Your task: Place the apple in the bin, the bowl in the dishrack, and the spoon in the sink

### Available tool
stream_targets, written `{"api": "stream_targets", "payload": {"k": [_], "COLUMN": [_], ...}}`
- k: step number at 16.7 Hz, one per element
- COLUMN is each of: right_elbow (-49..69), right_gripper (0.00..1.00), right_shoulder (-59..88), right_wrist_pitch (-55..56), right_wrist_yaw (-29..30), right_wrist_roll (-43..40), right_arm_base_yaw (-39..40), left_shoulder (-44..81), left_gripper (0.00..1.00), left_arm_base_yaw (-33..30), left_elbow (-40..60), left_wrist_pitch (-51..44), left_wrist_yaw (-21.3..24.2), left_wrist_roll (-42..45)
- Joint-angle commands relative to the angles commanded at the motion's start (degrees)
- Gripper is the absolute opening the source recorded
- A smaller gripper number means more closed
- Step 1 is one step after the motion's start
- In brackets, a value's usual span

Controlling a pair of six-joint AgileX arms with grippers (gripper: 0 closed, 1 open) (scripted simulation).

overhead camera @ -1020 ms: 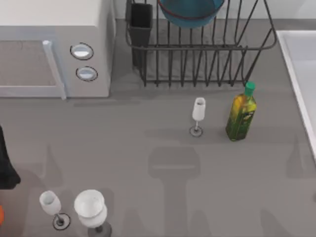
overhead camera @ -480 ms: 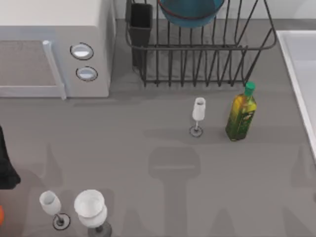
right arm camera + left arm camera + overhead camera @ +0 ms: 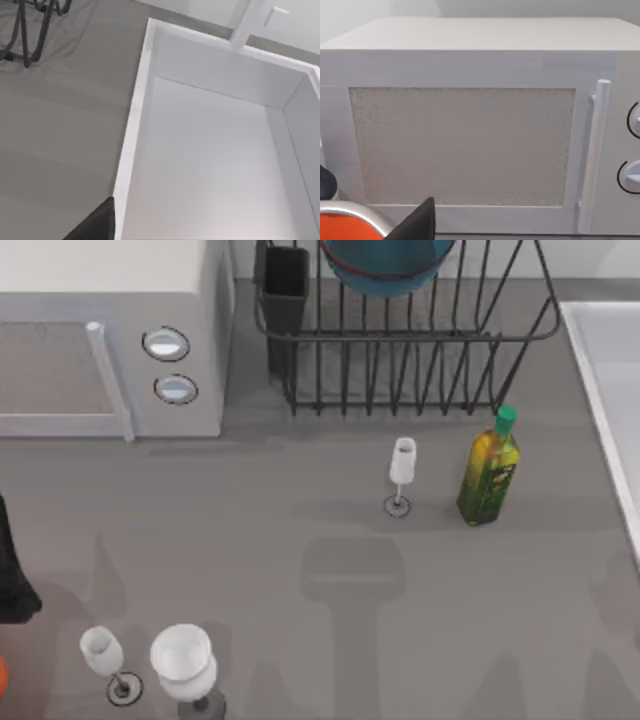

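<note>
The blue bowl (image 3: 385, 265) with its reddish rim rests inside the black wire dishrack (image 3: 420, 337) at the back of the table. A black cutlery cup (image 3: 285, 285) stands at the rack's left corner. The white sink (image 3: 592, 380) lies at the right edge, and the right wrist view looks down into that sink (image 3: 131, 140), whose basin holds nothing. A dark piece of my right gripper (image 3: 97, 222) hangs above the counter beside the sink rim. A dark piece of my left gripper (image 3: 417, 222) faces the microwave door. The apple, the spoon and the bin are out of view.
A white microwave (image 3: 110, 340) fills the back left. A small wine glass (image 3: 401, 472) and a green-capped oil bottle (image 3: 489, 470) stand in front of the rack. Two wine glasses (image 3: 150, 660) stand at the front left. An orange object (image 3: 342, 227) sits near the left gripper.
A faint shadow near the table's right edge has slid toward the front. No object on the table has moved.
</note>
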Motion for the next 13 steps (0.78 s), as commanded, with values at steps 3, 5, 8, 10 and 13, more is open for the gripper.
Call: {"api": "stream_targets", "payload": {"k": [3, 5, 8, 10, 13], "right_elbow": [8.62, 14.61, 23.2, 28.31, 34.52], "right_gripper": [1.0, 1.0, 1.0, 1.0, 1.0], "right_shoulder": [14.97, 24.82, 37.97, 46.34, 56.39], "right_wrist_pitch": [-10.34, -17.28, -27.53, -33.64, -41.1], "right_wrist_yaw": [-0.08, -0.19, -0.33, -0.4, -0.46], "right_wrist_roll": [-14.56, -24.14, -37.01, -45.09, -54.91], "right_arm_base_yaw": [-1.37, -2.31, -3.7, -4.54, -5.55], "left_shoulder": [0.0, 0.0, 0.0, 0.0, 0.0], "left_gripper": [1.0, 1.0, 1.0, 1.0, 1.0], "left_arm_base_yaw": [0.0, 0.0, 0.0, 0.0, 0.0], "left_elbow": [0.0, 0.0, 0.0, 0.0, 0.0], "left_wrist_pitch": [0.0, 0.0, 0.0, 0.0, 0.0], "left_wrist_yaw": [0.0, 0.0, 0.0, 0.0, 0.0], "left_wrist_roll": [0.0, 0.0, 0.0, 0.0, 0.0]}}
